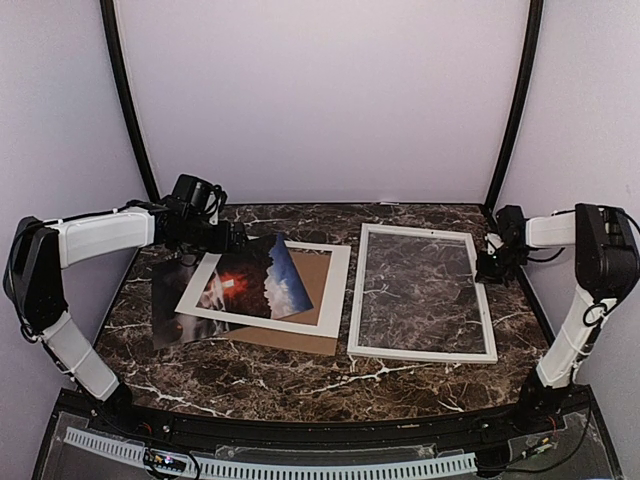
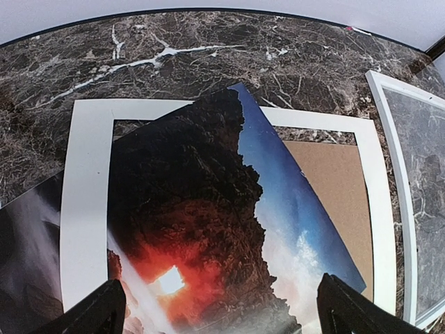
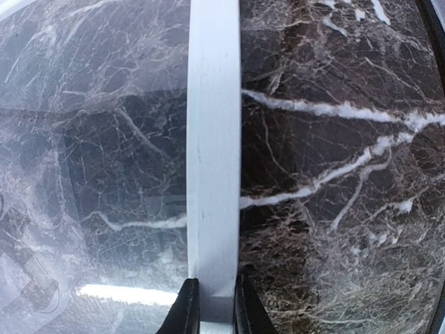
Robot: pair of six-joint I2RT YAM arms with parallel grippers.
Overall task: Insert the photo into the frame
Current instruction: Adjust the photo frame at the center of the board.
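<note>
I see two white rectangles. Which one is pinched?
The thin frame on the right; the right tool pinches its edge. The wide mat lies under the photo.

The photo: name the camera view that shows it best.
Left wrist view: the photo fills it, with red glow, dark rocks and blue sky sharp, lying across the white mat. Top external shows it small and tilted. Right wrist shows none of it, only the frame edge.

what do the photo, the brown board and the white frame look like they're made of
Photo: thin printed paper, seemingly glossy, lying as a flexible sheet. Brown backing board: matte cardboard or fibreboard, with a flat, dull tan surface. Frame: smooth white rim, painted wood or plastic, unclear which. Its clear pane shows glare, so glass or acrylic.
</note>
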